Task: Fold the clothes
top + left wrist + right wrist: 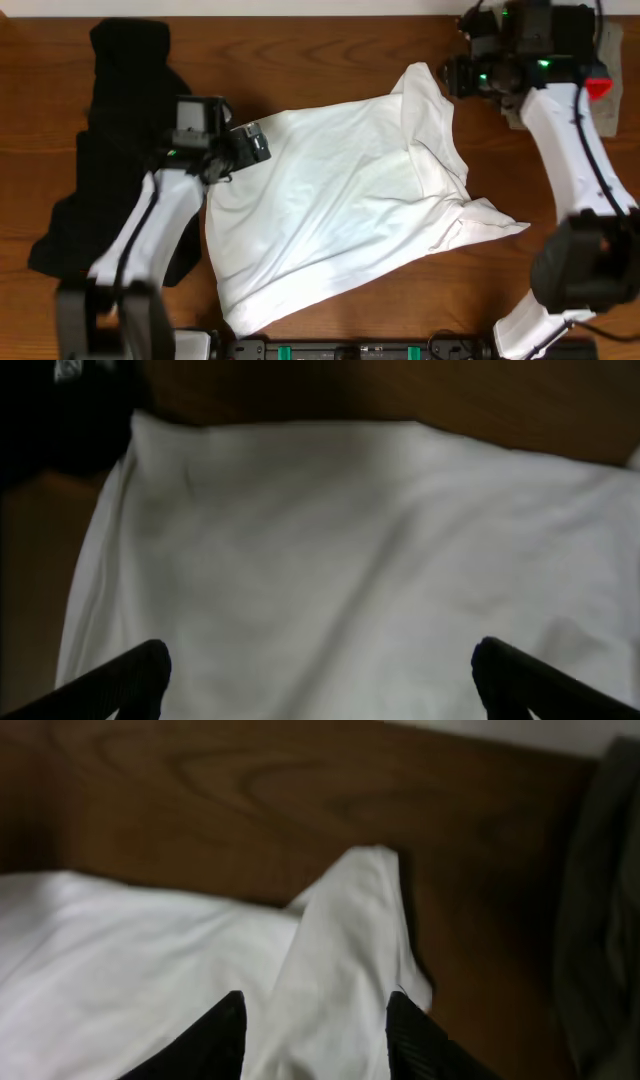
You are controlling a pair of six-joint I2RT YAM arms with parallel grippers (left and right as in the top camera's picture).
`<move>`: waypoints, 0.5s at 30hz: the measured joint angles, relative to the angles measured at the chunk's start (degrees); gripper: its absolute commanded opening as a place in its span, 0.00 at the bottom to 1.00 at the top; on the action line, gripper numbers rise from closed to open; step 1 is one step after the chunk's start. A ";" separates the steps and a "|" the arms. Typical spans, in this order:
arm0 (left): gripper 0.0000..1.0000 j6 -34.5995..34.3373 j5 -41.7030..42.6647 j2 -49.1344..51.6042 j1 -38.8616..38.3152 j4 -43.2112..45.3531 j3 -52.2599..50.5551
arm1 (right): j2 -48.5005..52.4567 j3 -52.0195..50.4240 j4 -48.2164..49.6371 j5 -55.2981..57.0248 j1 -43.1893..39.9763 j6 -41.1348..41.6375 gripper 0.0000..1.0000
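Observation:
A white T-shirt [340,210] lies spread and rumpled across the middle of the wooden table. My left gripper [256,143] hovers over its upper left edge. In the left wrist view the fingers [320,680] are wide open, with only white shirt cloth [350,550] below them. My right gripper [447,75] is at the shirt's upper right corner. In the right wrist view its fingers [315,1035] are partly open high above a fold of the white cloth [350,920], which lies below them.
A black garment [120,150] lies in a heap along the left side, under my left arm, and shows in the left wrist view [60,410]. A grey garment [610,60] lies at the far right corner and shows in the right wrist view [600,920]. Bare wood [300,60] shows behind the shirt.

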 measured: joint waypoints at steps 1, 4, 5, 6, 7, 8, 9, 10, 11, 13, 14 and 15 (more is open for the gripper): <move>0.97 0.24 -0.68 2.47 0.02 2.19 0.09 | 0.94 0.00 2.10 0.07 0.31 -0.04 0.42; 0.97 1.09 -3.10 8.09 0.02 6.62 0.26 | 3.15 0.00 8.15 0.11 1.46 -0.07 0.42; 0.96 1.27 -4.00 9.16 0.02 7.58 0.33 | 3.74 0.00 9.57 0.13 1.88 -0.02 0.42; 0.95 1.29 -4.74 9.94 0.02 8.46 0.39 | 4.31 0.00 10.86 0.17 2.34 0.00 0.41; 0.95 1.36 -5.66 10.51 0.02 9.05 0.48 | 5.01 0.00 11.96 0.26 2.84 0.00 0.42; 0.94 1.46 -6.64 10.80 0.02 9.57 0.52 | 5.70 0.00 12.83 0.26 3.30 0.11 0.42; 0.94 1.49 -7.50 10.86 0.09 9.92 0.61 | 6.45 0.00 13.49 0.46 3.63 0.20 0.43; 0.94 1.53 -8.26 10.86 0.13 10.10 0.81 | 7.50 0.00 13.97 0.66 3.98 0.46 0.45; 0.92 1.60 -9.03 10.88 0.24 10.27 1.05 | 8.55 0.00 14.14 1.07 4.44 0.94 0.47; 0.88 1.73 -9.73 10.86 0.46 10.27 1.40 | 10.36 0.00 14.43 2.03 4.76 1.66 0.51; 0.87 1.68 -10.19 10.86 0.61 10.21 1.44 | 11.45 0.00 14.56 2.86 4.94 2.25 0.54; 0.84 1.84 -10.43 10.88 0.70 10.08 1.46 | 12.39 0.00 14.56 3.48 4.96 2.75 0.58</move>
